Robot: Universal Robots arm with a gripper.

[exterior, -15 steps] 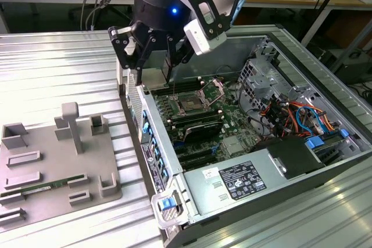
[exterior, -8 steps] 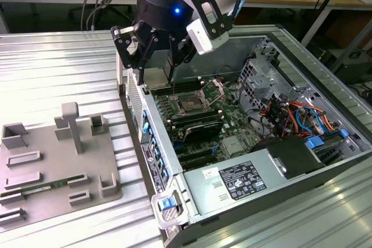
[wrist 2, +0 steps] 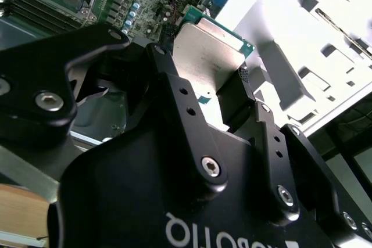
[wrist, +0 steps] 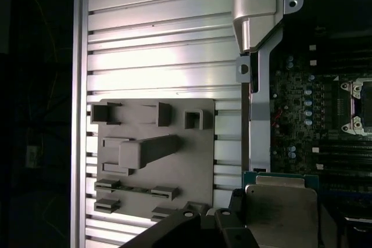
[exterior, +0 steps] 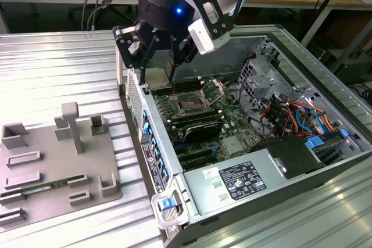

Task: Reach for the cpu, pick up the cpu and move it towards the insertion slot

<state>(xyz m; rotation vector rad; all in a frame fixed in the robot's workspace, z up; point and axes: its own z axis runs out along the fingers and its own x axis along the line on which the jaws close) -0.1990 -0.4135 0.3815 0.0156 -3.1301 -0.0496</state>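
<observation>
The gripper (wrist 2: 224, 94) is clamped on the cpu (wrist 2: 206, 50) by its edges. It looks thin, stiff and light, easy to hurt, above the motherboard (exterior: 226, 126).

No print can be made out. A black label (exterior: 243, 179) on the power supply (exterior: 221, 193) carries white print too small to read. A narrow sticker (exterior: 152, 164) on the case wall (exterior: 160, 143) is likewise illegible. White lettering (wrist 2: 197, 230) on the gripper (wrist 2: 203, 71) body is upside down and cut off.
</observation>
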